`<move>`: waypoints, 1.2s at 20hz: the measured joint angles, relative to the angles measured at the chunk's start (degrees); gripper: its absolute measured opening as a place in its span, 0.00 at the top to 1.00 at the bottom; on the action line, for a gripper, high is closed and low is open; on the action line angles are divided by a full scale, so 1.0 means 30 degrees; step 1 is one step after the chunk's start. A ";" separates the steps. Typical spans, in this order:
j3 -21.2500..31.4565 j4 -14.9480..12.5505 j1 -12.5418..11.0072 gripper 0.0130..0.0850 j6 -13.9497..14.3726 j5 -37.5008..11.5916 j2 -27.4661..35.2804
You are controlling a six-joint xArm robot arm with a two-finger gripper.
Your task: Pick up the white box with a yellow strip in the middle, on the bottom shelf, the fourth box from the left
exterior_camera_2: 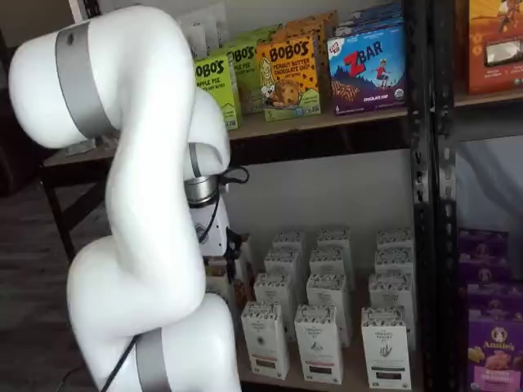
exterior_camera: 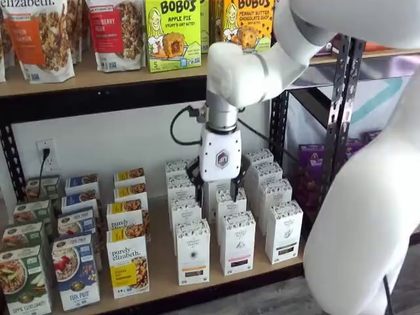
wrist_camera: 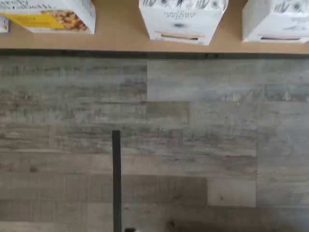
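The white box (exterior_camera: 193,253) is a tall narrow carton with a speckled top and a dark strip near its base. It stands at the front of the bottom shelf (exterior_camera: 161,266), just right of the purely elizabeth boxes. It also shows in a shelf view (exterior_camera_2: 264,339) and in the wrist view (wrist_camera: 182,20). My gripper (exterior_camera: 218,195) hangs in front of the shelf, above and slightly right of that carton. Its black fingers (exterior_camera: 195,182) are spread with a plain gap, and nothing is between them. In a shelf view the arm partly hides the gripper body (exterior_camera_2: 216,233).
A like carton with a pinkish strip (exterior_camera: 237,243) stands right of the white box, and another carton (exterior_camera: 283,231) is beyond it. A purely elizabeth box (exterior_camera: 127,266) stands to the left. More cartons fill the rows behind. The wrist view shows plank floor (wrist_camera: 193,145) and a thin black post (wrist_camera: 116,179).
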 joint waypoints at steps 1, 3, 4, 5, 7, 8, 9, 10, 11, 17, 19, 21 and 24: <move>-0.0080 0.0049 0.0105 0.00 0.0062 -0.0139 0.0341; -0.0179 0.0097 0.0280 0.00 0.0173 -0.0570 0.1087; -0.0191 0.0079 0.0344 0.00 0.0233 -0.0825 0.1393; -0.0192 -0.0010 0.0401 0.00 0.0337 -0.1099 0.1689; -0.0181 -0.0338 0.0548 0.00 0.0661 -0.2125 0.2674; -0.0229 -0.0664 0.0569 0.00 0.0923 -0.2381 0.3057; -0.0308 -0.0897 0.0577 0.00 0.1091 -0.2700 0.3583; -0.0404 -0.0922 0.0568 0.00 0.1074 -0.3121 0.4194; -0.0439 -0.0822 0.0540 0.00 0.0957 -0.3431 0.4549; -0.0997 -0.0587 0.0104 0.00 0.0266 -0.5585 0.6994; -0.1488 -0.0575 -0.0124 0.00 0.0004 -0.5991 0.7968; -0.2022 -0.0400 -0.0367 0.00 -0.0408 -0.6363 0.8907; -0.2725 -0.0365 -0.0674 0.00 -0.0764 -0.6721 0.9943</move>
